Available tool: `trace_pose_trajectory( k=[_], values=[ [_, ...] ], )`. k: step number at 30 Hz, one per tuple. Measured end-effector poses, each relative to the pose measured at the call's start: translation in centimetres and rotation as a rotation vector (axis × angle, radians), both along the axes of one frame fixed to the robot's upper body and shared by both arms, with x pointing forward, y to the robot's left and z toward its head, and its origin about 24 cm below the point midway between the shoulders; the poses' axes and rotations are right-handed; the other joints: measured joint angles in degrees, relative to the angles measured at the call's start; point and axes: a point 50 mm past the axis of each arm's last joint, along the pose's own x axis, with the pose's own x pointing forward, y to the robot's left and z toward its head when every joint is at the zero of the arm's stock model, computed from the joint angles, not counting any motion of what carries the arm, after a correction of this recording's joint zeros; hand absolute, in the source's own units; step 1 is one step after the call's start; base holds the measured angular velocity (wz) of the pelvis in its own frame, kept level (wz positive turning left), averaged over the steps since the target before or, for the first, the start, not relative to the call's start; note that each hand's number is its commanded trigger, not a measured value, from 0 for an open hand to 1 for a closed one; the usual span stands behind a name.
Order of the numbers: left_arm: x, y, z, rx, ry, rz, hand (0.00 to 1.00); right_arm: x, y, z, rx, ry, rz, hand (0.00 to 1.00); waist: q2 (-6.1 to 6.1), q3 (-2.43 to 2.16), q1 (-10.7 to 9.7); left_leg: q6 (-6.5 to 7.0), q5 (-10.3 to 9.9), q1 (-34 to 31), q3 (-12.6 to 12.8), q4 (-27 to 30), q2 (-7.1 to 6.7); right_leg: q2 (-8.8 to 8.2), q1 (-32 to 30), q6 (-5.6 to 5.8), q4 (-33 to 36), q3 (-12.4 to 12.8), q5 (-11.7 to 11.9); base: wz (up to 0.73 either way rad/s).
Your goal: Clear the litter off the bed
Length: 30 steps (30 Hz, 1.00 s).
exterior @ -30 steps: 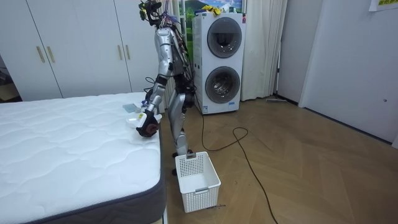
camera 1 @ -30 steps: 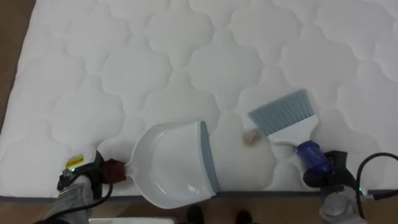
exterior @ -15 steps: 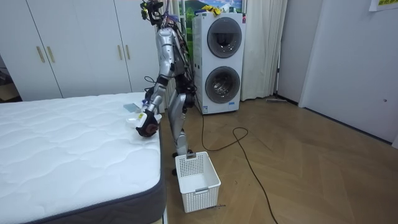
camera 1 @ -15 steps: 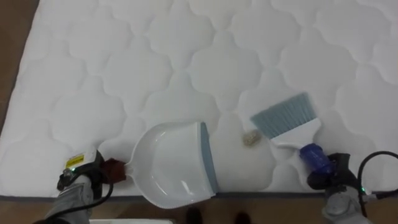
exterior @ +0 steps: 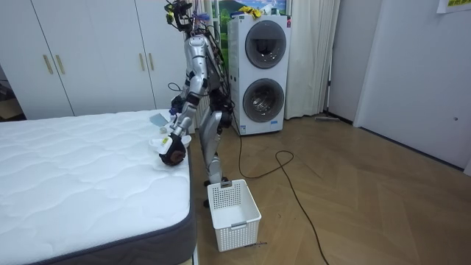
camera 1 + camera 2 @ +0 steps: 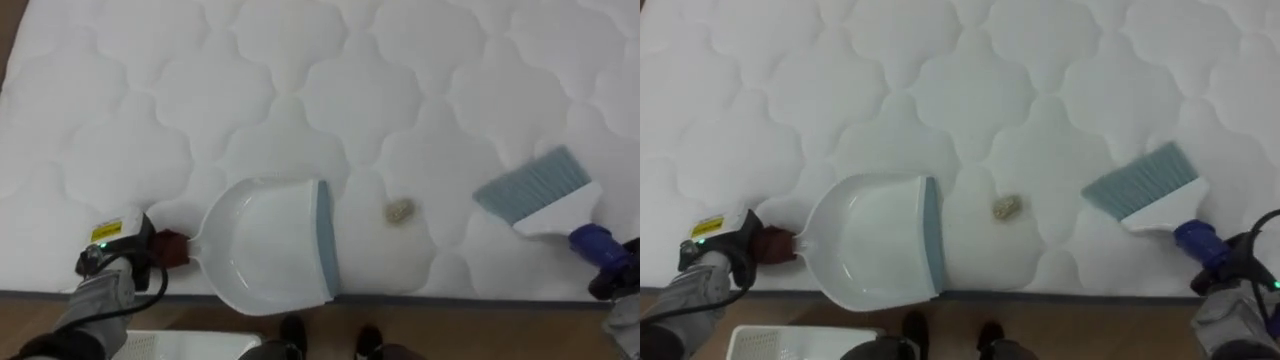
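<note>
I see L hand (image 6: 112, 262) fingers curled round dustpan (image 6: 262, 248) handle at bed (image 6: 300, 80) edge. R hand (image 6: 1230, 262), partly cut off, grips brush (image 6: 540, 190). 1 crumb (image 6: 400, 211) lies between, touching neither.

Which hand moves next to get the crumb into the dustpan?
Likely right hand: its brush sits right of the crumb, the dustpan open on the crumb's left. Left hand only holds the dustpan.

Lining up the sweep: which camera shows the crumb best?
The right eye view: the crumb lies clear between dustpan and brush, both fully in frame. The left eye view shows the same, with the brush's handle near the edge. In the room view it is too small to tell.
</note>
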Motion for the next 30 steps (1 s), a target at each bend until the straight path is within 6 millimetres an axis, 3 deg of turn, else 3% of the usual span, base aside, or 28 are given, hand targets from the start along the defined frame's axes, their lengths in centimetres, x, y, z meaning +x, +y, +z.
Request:
trace_pose_trajectory(
  k=[2, 8, 13, 23, 30],
  values=[
    [0.1, 0.1, 0.2, 0.004, -0.009, -0.001, 1.0, 0.1, 0.0, 0.1, -0.012, 0.008, 0.009, 1.0, -0.56, 0.16, 0.1, 0.01, 0.0, -0.2, 0.0, 0.2, -0.01, 0.06, -0.3, -0.02, 0.5, 0.1, 0.0, 0.0],
    [0.4, 0.3, 0.7, 0.017, -0.035, -0.009, 1.0, 0.5, -0.3, 0.6, -0.071, 0.046, 0.036, 1.0, -1.86, 0.01, 0.5, 0.01, 0.0, -1.1, -0.3, 1.1, 0.15, 0.47, -0.8, -0.09, 0.9, 0.0, 0.0, 0.01],
    [0.6, 0.4, 0.9, 0.026, -0.04, -0.013, 1.0, 2.0, -0.7, 2.1, -0.197, 0.111, 0.142, 1.0, -2.14, -0.01, 0.9, -0.04, 0.0, -1.2, -0.3, 1.9, 0.49, 0.49, -0.8, -0.33, 0.8, -0.2, 0.1, -0.01],
    [2.2, 0.3, 2.2, 0.06, -0.066, -0.044, 1.0, 4.9, -0.9, 5.1, -0.46, 0.332, 0.408, 1.0, -2.38, 0.06, 3.8, -0.68, 0.0, -2.1, 0.2, 2.0, 1.98, 1.56, -1.3, -1.34, -0.3, -0.3, 1.2, -0.06],
    [2.8, 1.9, 3.8, 0.125, -0.075, -0.073, 1.0, 7.1, 1.3, 6.2, -0.612, 0.401, 0.603, 1.0, -3.79, 0.63, 3.6, -1.11, -0.1, -2.0, 1.0, 1.9, 3.19, 2.68, -1.1, -1.95, -1.4, -0.1, 1.9, -0.09]
  ],
)
